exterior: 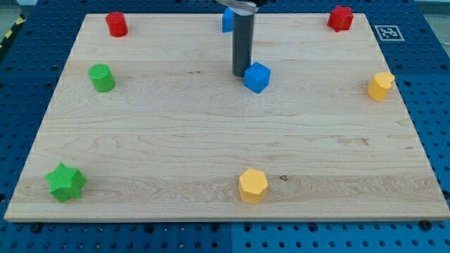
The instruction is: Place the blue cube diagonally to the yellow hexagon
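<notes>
The blue cube (257, 76) lies on the wooden board (176, 140), a little above the middle and right of centre. My tip (241, 74) stands at the cube's left side, touching or nearly touching it. The yellow hexagon (253, 185) lies near the board's bottom edge, almost straight below the cube and far from it.
A second blue block (227, 20) sits at the top edge, partly hidden behind the rod. A red cylinder (117, 24) is top left, a red star-like block (340, 18) top right. A green cylinder (102, 77) is left, a green star (65, 182) bottom left, a yellow block (380, 86) right.
</notes>
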Available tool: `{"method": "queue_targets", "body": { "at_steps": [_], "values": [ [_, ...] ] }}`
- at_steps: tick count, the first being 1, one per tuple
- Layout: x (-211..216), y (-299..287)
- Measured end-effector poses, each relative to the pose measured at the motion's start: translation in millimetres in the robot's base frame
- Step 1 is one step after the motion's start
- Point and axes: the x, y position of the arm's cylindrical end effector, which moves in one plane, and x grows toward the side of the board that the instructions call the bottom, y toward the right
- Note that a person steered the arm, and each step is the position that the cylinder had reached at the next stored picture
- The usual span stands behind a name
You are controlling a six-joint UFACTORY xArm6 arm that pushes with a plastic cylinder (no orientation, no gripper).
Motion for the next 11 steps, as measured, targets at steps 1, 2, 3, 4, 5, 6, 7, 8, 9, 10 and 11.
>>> {"method": "queue_targets", "body": {
  "at_steps": [1,2,3,4,5,6,7,8,9,10,11],
  "values": [
    [6.4,29.7],
    [17.4,56.4],
    [29.3,68.3],
    [43.7,70.1],
    [61.6,70.1],
    [83.7,70.1],
    [109.0,65.4],
    [129.9,52.9],
    [136.4,51.6],
    [142.7,45.0],
    [155.4,32.6]
  ]
}}
